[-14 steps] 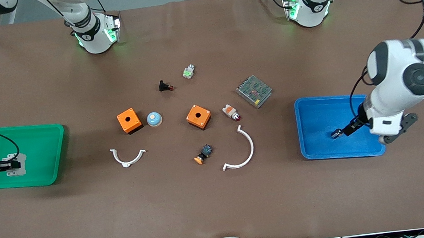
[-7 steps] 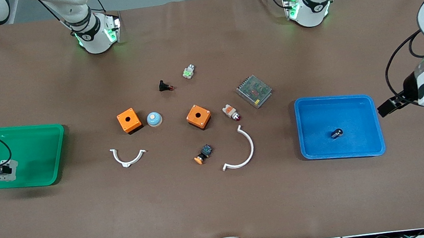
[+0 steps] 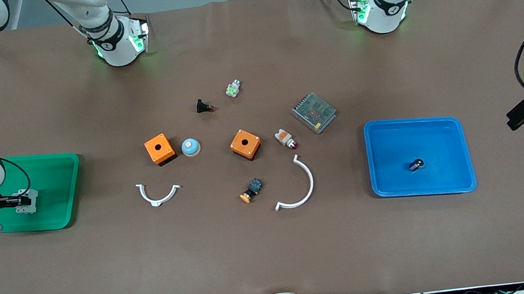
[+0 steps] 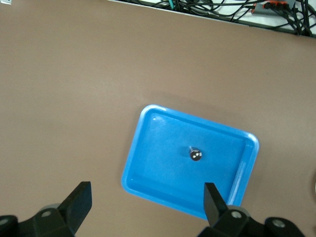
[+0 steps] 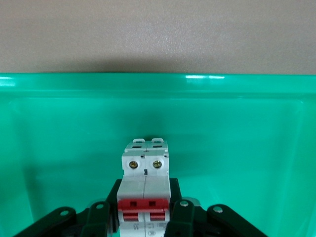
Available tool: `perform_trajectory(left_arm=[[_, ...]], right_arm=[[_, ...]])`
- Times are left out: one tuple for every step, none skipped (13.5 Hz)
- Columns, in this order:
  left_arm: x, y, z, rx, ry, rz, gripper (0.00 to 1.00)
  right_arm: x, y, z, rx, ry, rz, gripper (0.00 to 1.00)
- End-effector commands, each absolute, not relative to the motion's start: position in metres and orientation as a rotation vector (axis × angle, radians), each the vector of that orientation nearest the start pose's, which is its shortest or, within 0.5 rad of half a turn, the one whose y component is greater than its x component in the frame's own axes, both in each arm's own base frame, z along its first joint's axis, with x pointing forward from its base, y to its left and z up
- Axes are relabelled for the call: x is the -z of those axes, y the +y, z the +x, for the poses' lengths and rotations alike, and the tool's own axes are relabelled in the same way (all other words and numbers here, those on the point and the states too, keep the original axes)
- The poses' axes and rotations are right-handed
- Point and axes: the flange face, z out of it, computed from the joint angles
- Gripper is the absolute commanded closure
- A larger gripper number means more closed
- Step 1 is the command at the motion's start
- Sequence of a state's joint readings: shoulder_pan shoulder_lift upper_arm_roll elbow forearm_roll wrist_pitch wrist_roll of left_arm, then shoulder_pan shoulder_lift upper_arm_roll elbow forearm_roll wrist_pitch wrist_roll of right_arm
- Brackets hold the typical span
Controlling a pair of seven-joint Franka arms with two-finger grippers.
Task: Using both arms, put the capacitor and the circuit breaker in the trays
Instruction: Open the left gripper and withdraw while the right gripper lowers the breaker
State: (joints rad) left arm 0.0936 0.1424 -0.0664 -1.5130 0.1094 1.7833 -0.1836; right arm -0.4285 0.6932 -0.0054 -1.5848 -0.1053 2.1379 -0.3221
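The capacitor (image 3: 416,164), a tiny dark cylinder, lies alone in the blue tray (image 3: 460,154); the left wrist view shows it (image 4: 196,154) with a glinting end. My left gripper (image 3: 515,120) is open and empty, high over the table edge at the left arm's end, off the tray; its fingers (image 4: 79,200) stand wide apart. My right gripper (image 5: 144,217) is shut on the circuit breaker (image 5: 145,182), a grey-white block with red levers, held low inside the green tray (image 5: 148,81). The front view shows the breaker (image 3: 27,201) in that tray (image 3: 64,189).
Mid-table lie two orange boxes (image 3: 159,149) (image 3: 245,144), a blue-white dome (image 3: 190,147), two white curved pieces (image 3: 159,194) (image 3: 298,187), a mesh-topped module (image 3: 314,112), a black push-button (image 3: 204,106), an orange-capped button (image 3: 251,190) and a white-and-orange part (image 3: 285,138).
My left gripper has let go of the capacitor, risen and drawn away from the blue tray toward the left arm's end. My right gripper lowered the breaker into the green tray.
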Motion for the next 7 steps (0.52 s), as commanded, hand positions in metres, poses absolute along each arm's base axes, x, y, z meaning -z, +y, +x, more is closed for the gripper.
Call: perform_trajectory(left_arm=[[-0.611,0.040,0.603,0.217,-0.204,-3.022,0.00],[-0.619,0.041,0.598,0.230,-0.200,-3.027,0.00],[-0.619,0.039,0.595,0.195,-0.189,-3.030,0.00],[-0.619,0.038,0.593,0.174,-0.184,-3.033,0.00],[-0.626,0.039,0.590,0.185,-0.185,-3.031,0.00],[-0.627,0.038,0.588,0.180,-0.183,-3.031,0.00],[-0.627,0.036,0.587,0.176,-0.179,-3.032,0.00]], right_arm=[[-0.219,-0.295,0.615,-0.255,0.063,-3.162,0.75],[-0.217,-0.294,0.614,-0.263,0.063,-3.159,0.70],[-0.217,-0.293,0.614,-0.268,0.058,-3.158,0.51],[-0.217,-0.293,0.614,-0.270,0.058,-3.157,0.27],[-0.220,-0.295,0.613,-0.268,0.064,-3.158,0.00],[-0.227,-0.295,0.613,-0.273,0.054,-3.156,0.00],[-0.238,-0.293,0.612,-0.306,0.041,-3.142,0.00]])
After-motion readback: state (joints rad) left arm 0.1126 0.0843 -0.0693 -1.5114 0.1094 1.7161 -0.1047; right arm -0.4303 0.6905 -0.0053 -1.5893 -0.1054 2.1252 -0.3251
